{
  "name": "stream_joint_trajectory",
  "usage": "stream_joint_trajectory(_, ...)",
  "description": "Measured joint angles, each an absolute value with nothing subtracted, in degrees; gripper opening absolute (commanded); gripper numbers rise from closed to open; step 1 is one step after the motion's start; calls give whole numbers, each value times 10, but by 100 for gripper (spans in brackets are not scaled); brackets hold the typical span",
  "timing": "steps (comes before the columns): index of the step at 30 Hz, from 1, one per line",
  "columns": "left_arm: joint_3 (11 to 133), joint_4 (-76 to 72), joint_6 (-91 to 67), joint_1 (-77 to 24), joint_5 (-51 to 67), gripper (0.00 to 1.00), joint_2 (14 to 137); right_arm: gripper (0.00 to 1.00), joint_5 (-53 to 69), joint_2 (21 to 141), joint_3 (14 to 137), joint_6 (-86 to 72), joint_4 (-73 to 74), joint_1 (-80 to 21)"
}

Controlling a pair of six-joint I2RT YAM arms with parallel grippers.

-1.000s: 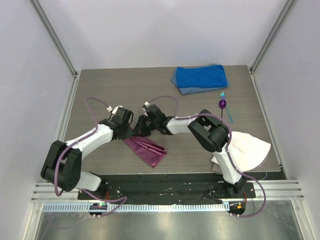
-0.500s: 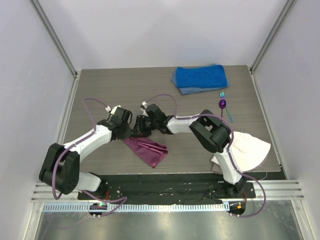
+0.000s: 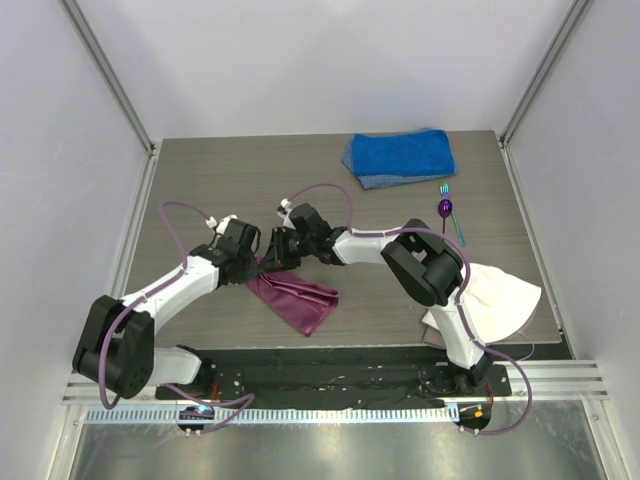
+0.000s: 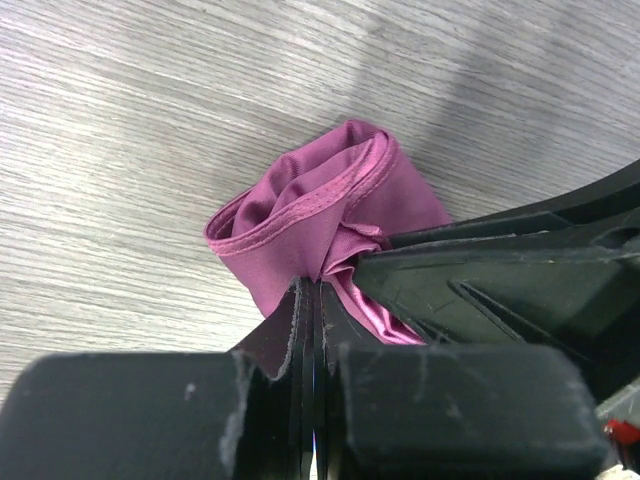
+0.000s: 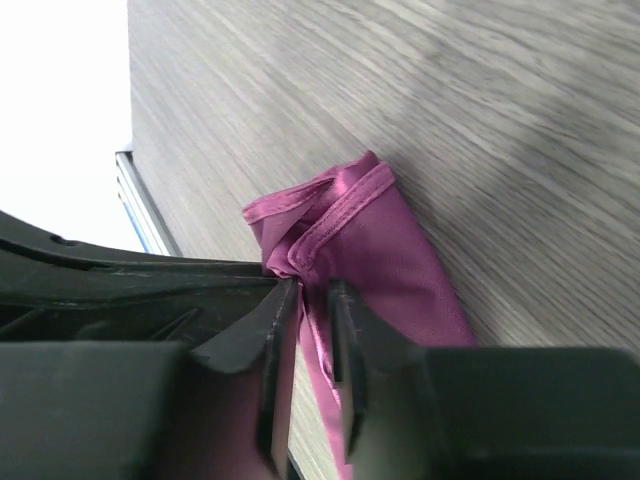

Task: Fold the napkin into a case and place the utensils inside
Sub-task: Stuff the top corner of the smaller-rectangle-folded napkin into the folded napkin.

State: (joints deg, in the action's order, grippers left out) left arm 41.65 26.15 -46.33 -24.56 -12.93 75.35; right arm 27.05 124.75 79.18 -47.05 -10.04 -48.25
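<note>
The magenta napkin (image 3: pixel 297 301) lies as a folded strip on the table's near middle, running from my grippers toward the front. Its upper left corner is bunched up. My left gripper (image 3: pixel 263 260) is shut on that corner, seen close in the left wrist view (image 4: pixel 308 285) with the napkin (image 4: pixel 310 210) just ahead. My right gripper (image 3: pixel 274 254) pinches the same corner from the other side (image 5: pixel 312 290), with the napkin's hem (image 5: pixel 390 240) between its narrow jaws. The purple spoon (image 3: pixel 445 208) and teal fork (image 3: pixel 456 226) lie at the far right.
A thick blue towel (image 3: pixel 400 155) lies folded at the back right. A white cloth (image 3: pixel 500 292) lies at the front right beside the right arm's base. Both grippers' fingers touch or nearly touch each other at the napkin's corner.
Both grippers have moved a little to the left together, drawing the napkin's upper corner with them. The spoon, fork and towels have not moved.
</note>
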Motion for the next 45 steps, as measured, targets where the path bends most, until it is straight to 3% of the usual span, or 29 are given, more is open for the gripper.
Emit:
stream_joint_trajectory(4, 416, 262, -463, -241, -125, 0, 754, 10, 281, 1250, 793, -474, -104, -485)
stream_joint_trajectory(13, 431, 265, -461, -222, -105, 0, 771, 8, 290, 1285, 794, -477, -131, -510)
stream_joint_trajectory(15, 430, 265, -461, -221, -93, 0, 772, 9, 288, 1285, 794, -472, -131, -510)
stream_joint_trajectory(24, 427, 267, -460, -214, -92, 0, 774, 37, 288, 1277, 812, -450, -90, -502)
stream_joint_trajectory(32, 393, 257, -461, -213, -89, 0, 769, 43, 286, 1252, 807, -428, -53, -486)
stream_joint_trajectory(37, 388, 258, -461, -213, -89, 0, 745, 37, 287, 1252, 807, -427, -49, -486)
stream_joint_trajectory(42, 387, 258, -463, -213, -88, 0, 736, 21, 290, 1253, 808, -437, -56, -488)
stream_joint_trajectory(45, 387, 258, -463, -213, -87, 0, 736, 16, 295, 1258, 812, -448, -69, -490)
